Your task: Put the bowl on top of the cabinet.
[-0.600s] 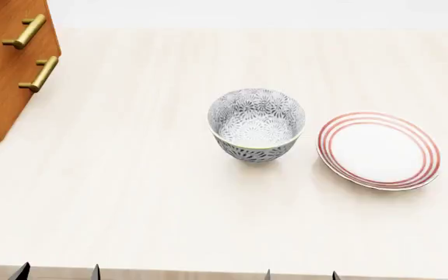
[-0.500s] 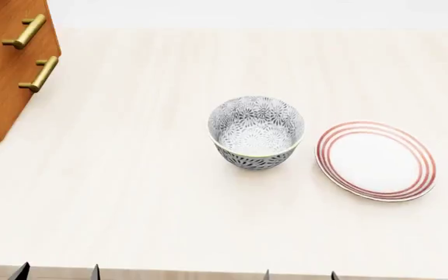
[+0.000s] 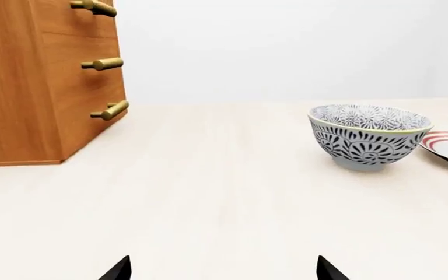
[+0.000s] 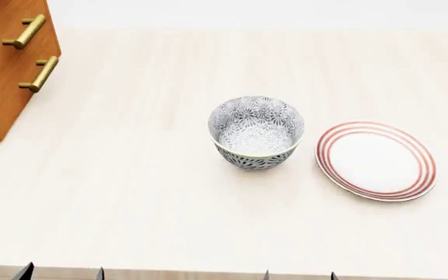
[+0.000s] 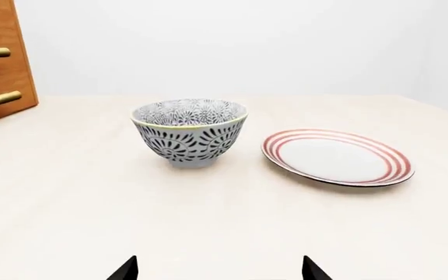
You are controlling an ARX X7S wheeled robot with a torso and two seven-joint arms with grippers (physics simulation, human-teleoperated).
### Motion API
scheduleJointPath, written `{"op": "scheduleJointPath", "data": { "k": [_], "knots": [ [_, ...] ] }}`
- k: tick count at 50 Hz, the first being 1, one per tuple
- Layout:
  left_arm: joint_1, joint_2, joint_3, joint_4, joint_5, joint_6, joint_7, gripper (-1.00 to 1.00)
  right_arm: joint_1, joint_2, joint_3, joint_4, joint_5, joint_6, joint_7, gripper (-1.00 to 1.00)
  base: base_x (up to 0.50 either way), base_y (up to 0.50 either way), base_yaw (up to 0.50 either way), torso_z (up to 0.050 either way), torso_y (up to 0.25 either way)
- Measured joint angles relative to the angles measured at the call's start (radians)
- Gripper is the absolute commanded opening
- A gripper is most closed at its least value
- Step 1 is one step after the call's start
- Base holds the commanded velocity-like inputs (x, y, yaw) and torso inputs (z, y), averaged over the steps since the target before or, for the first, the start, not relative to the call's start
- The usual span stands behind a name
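The patterned grey-blue bowl (image 4: 256, 133) stands upright on the pale table (image 4: 130, 192), near the middle. It also shows in the left wrist view, bowl (image 3: 368, 137), and the right wrist view, bowl (image 5: 191, 132). The orange-brown cabinet (image 4: 6, 70) with brass handles stands at the far left; its top is out of view. My left gripper (image 4: 62, 273) and right gripper (image 4: 300, 275) sit at the table's near edge, well short of the bowl. Both are open and empty, as the left gripper (image 3: 224, 271) and right gripper (image 5: 219, 269) show in their own wrist views.
A flat white plate with red rings (image 4: 375, 160) lies just right of the bowl, a small gap apart; plate (image 5: 337, 157) shows the gap. The cabinet (image 3: 45, 81) front faces the bowl, handles sticking out.
Bowl and plate sit slightly lower in the head view than 0.6 s ago, then stay still. The left fingertips have shifted a little to the right.
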Motion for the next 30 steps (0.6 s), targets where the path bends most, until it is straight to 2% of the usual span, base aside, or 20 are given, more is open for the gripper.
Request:
{"op": "scheduleJointPath", "data": {
  "k": [10,30],
  "knots": [
    [0.003,-0.015,0.017,0.006,-0.016,0.008,-0.010,1.00,0.004,0.012,-0.013,-0.002,0.018,0.008,0.021,1.00,0.00,0.01,0.00,0.000,0.000],
    [-0.004,-0.038,0.047,-0.005,-0.035,0.014,-0.036,1.00,0.011,0.032,-0.035,0.004,0.037,0.002,0.062,1.00,0.00,0.50,0.00,0.000,0.000]
  ]
}}
